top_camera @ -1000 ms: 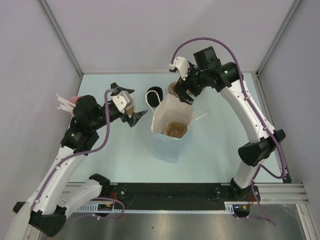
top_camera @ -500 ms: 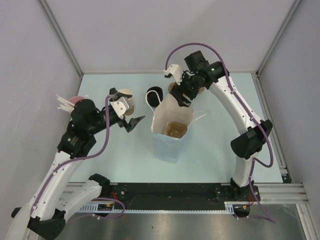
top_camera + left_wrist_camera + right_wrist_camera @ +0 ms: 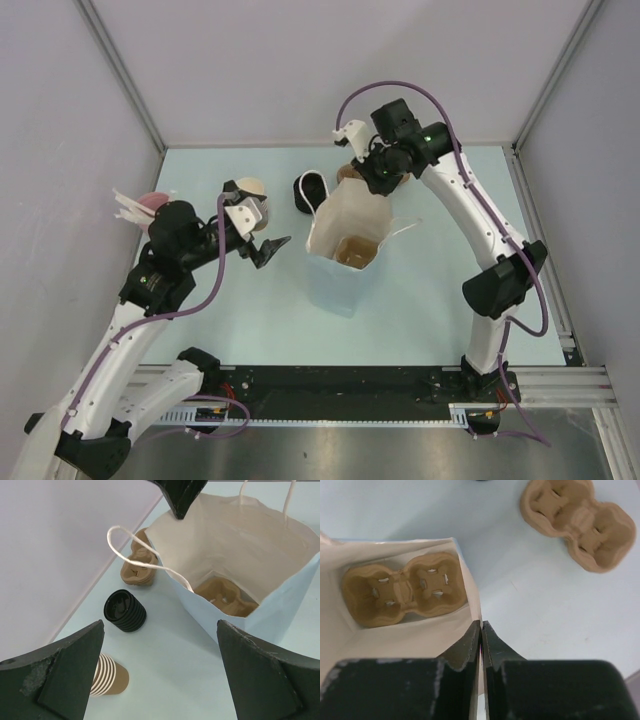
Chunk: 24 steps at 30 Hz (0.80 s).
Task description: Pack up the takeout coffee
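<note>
Pale blue surface carries a paper bag, standing open at centre; right hand is pinched narrow on the bag's far rim; left hand hangs wide and empty beside it; a cup carrier lies on the bag's floor, a spare carrier outside; stacked black lids and nested cups stand near; the takeout coffee itself, can't pick it out.

a robot lab test cell: plain grey walls and aluminium posts close in beyond the left gripper, a pale blue table beneath it, a black mounting rail behind it.
</note>
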### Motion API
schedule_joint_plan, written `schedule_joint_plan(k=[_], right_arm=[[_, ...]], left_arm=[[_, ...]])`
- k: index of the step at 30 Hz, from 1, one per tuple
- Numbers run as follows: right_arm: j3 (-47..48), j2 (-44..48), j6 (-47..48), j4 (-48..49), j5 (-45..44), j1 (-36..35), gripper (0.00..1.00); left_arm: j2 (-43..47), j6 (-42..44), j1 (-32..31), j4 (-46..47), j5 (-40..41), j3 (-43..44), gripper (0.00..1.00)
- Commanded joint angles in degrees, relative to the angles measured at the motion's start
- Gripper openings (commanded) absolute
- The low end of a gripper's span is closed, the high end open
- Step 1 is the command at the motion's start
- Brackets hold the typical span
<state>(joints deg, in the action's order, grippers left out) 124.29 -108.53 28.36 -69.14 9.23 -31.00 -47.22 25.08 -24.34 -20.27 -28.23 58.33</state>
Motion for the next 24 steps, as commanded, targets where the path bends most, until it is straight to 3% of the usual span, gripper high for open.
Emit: schedule_joint_plan(k=[1,3,18,24], right_arm=[[-1.2,5.9,-4.0,3.2,-5.1,3.7,0.05],[-2.1,6.3,-5.5,3.8,-6.6,5.1,0.0],[-15.9,14.0,-10.3,15.1,-16.4,24.1,0.0],[-18.8,16.2,-11.5,17.7,-20.0,28.5,0.0]], left_arm=[[0.7,0.3,0.3,1.8,0.1,-0.4,1.0],[0.8,0.3,0.2,1.6,0.1,-0.3,1.0],[0.0,0.3,0.3,1.7,0.7,0.1,1.0],[-0.4,0.3,0.3,2.0,1.0,0.3,1.0]])
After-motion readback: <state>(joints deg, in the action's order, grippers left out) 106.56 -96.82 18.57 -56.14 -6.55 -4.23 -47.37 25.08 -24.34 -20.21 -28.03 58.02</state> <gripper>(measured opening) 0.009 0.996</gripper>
